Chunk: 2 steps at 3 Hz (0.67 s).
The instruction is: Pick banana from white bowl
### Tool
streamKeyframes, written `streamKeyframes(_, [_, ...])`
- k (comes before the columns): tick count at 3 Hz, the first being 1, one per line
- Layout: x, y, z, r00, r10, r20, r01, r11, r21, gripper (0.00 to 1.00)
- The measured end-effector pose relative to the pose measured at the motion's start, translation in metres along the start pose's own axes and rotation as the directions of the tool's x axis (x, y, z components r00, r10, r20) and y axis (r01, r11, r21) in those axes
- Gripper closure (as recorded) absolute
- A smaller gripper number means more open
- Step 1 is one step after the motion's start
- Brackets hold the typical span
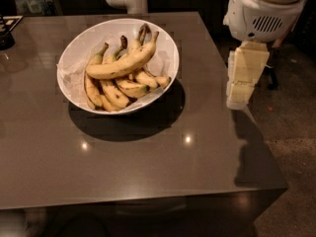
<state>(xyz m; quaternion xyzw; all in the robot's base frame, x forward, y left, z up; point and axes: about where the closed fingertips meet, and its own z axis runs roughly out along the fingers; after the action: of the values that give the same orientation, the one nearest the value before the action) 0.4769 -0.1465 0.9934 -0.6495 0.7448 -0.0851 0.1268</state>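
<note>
Arm (266, 11) above claw (238, 101) beside table (148, 167), top cropped

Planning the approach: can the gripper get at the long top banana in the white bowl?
Probably yes. The banana lies uncovered on top of the other bananas in the white bowl. The gripper hangs at the table's right edge, with nothing standing between them.

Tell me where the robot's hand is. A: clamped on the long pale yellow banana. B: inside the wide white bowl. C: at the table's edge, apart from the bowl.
C: the cream-coloured hand hangs at the grey table's edge, clear of the wide white bowl and its long pale yellow banana.
</note>
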Motion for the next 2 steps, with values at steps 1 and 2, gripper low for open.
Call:
streamKeyframes(1, [-0.029,-0.014,-0.008,0.998,-0.061,0.002,0.061,0.9979,0.021,0.0])
streamKeyframes(2, [-0.059,-0.021,0.006,0.991,-0.134,-0.003,0.134,0.991,0.009,0.0])
